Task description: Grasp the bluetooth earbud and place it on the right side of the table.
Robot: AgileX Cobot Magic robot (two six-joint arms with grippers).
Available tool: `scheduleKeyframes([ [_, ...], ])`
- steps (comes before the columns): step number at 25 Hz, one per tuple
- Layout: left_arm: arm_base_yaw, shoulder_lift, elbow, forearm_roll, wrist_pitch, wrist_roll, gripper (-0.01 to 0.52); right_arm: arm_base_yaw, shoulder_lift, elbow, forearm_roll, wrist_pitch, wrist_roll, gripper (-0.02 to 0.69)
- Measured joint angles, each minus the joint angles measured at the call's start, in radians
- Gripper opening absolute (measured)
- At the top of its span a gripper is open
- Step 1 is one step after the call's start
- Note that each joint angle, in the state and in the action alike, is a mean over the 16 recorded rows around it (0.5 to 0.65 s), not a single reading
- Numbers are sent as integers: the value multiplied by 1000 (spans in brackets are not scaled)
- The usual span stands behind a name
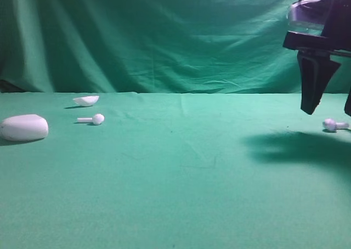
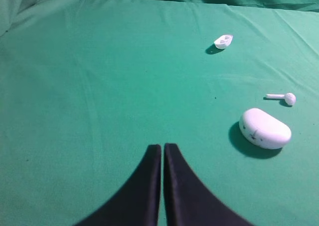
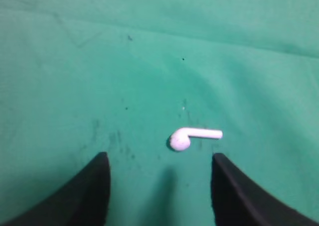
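The bluetooth earbud [image 1: 334,124] lies on the green table [image 1: 181,177] at its far right, stem pointing right. My right gripper [image 1: 330,111] hangs just above it, open, with nothing between its fingers. Seen from the right wrist, the earbud [image 3: 192,137] rests on the cloth a little ahead of the gripper [image 3: 159,159], between the lines of the two spread fingers and touching neither. My left gripper [image 2: 163,147] is shut and empty over bare cloth; it does not show in the exterior view.
At the left lie a white pebble-shaped case [image 1: 23,127] [image 2: 264,128], a second white earbud [image 1: 93,119] [image 2: 284,97] and a small white shell-like piece [image 1: 86,100] [image 2: 223,41]. A green curtain hangs behind the table.
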Motion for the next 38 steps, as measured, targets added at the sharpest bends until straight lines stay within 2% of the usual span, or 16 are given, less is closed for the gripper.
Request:
scheduleKeyframes([
  [9, 0, 0, 0, 0, 0, 0, 0, -1, -314, -41, 28, 181, 29, 88],
  [13, 0, 0, 0, 0, 0, 0, 0, -2, -498, 17, 44, 196, 31, 15],
  [27, 0, 0, 0, 0, 0, 0, 0, -2, -1134, 398, 94, -15, 27, 0],
  [38, 0, 0, 0, 0, 0, 0, 0, -4, -1320, 540, 84, -154, -11, 0],
])
